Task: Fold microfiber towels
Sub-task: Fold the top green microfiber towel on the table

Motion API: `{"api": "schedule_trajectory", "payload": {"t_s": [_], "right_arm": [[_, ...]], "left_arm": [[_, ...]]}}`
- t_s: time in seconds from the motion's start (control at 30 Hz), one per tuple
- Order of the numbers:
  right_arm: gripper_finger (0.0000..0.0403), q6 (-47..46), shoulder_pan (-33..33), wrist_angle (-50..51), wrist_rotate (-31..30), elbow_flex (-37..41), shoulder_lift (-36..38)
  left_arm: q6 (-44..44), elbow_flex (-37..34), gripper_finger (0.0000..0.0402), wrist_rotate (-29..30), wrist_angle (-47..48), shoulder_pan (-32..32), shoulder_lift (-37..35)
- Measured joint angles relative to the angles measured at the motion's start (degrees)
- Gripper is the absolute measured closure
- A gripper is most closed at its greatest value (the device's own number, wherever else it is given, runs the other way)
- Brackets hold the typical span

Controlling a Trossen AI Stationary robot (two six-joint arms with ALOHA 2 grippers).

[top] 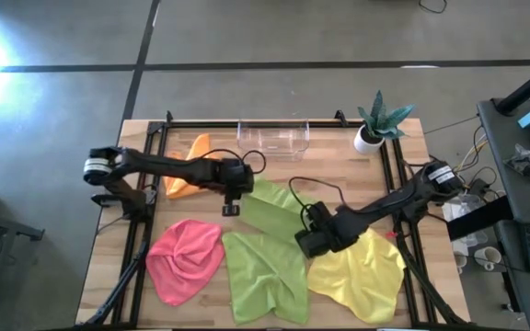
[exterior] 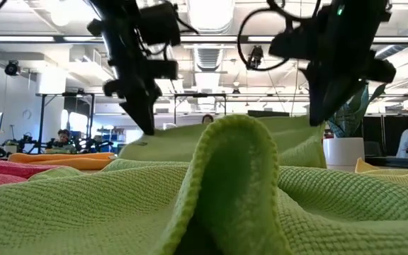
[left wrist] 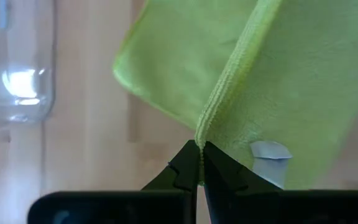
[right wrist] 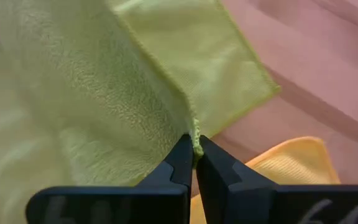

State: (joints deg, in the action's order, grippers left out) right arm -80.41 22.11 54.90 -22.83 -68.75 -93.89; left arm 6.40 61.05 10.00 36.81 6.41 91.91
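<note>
both grippers pinch opposite edges of the far lime green microfiber towel (top: 279, 210), apparently to lift and spread it for folding. the left gripper (left wrist: 200, 167) is clamped on its hem, the right gripper (right wrist: 195, 152) likewise; the cloth stretches between them, near the clear plastic bin (top: 273, 138).

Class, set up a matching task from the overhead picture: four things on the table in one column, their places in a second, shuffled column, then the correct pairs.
Things
1. pink towel
2. yellow towel
3. orange towel
4. potted plant

Places
A. far right corner of the table
B. near edge, left side
C. near edge, right side
D. far left, under the left arm

Pairs: 1-B, 2-C, 3-D, 4-A
</note>
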Motion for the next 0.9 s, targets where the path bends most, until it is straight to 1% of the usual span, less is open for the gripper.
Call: {"api": "schedule_trajectory", "payload": {"t_s": [0.07, 0.33, 0.53, 0.67, 0.9], "right_arm": [[0.0394, -0.34, -0.83, -0.11, -0.18, 1.22, 0.00], [0.0394, -4.56, -2.93, -0.64, -0.09, 5.69, -0.02], [0.0394, -7.12, -4.49, -1.66, -0.20, 7.85, -0.02], [0.0394, -7.04, -5.41, -1.35, -0.22, 8.42, -0.02], [0.0394, -5.98, -6.01, -2.77, 0.34, 8.82, -0.07]], "left_arm": [[-0.02, 0.12, 0.0401, 0.86, -1.49, 0.98, 1.15], [-0.01, 0.18, 0.0401, 1.01, -8.10, 3.90, 4.30], [0.01, 0.23, 0.0401, 2.42, -10.50, 5.45, 6.17], [0.00, 0.23, 0.0401, 2.69, -12.73, 6.00, 6.88], [0.01, 0.16, 0.0401, 2.80, -13.27, 6.02, 7.23]]}}
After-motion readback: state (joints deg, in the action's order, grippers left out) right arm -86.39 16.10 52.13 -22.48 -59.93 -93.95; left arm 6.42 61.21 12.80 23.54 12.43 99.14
